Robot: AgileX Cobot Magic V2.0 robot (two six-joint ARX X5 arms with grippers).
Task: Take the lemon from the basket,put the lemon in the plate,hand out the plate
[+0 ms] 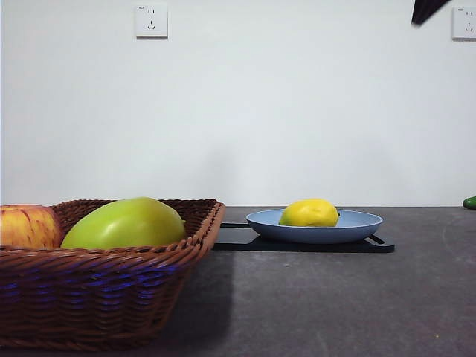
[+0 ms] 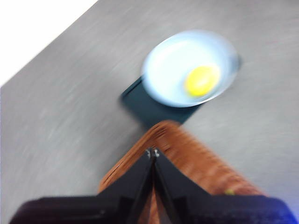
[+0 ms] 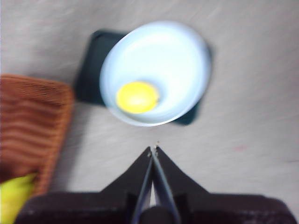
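Observation:
The lemon [image 1: 309, 213] lies in the light-blue plate [image 1: 357, 226], which rests on a flat black tray [image 1: 238, 239] to the right of the wicker basket [image 1: 97, 290]. The left wrist view shows the lemon [image 2: 202, 80] in the plate [image 2: 168, 74] beyond the basket's rim [image 2: 168, 140]; my left gripper [image 2: 153, 153] is shut and empty, high above the basket. The right wrist view shows the lemon [image 3: 137, 97] in the plate [image 3: 168, 60]; my right gripper [image 3: 154, 148] is shut and empty, high above the table short of the plate.
The basket holds a large yellow-green fruit [image 1: 126, 223] and a red-yellow apple [image 1: 27, 227]. A green thing [image 1: 469, 202] shows at the table's far right edge. A black arm tip [image 1: 428, 10] sits at the top right. Two wall sockets hang behind.

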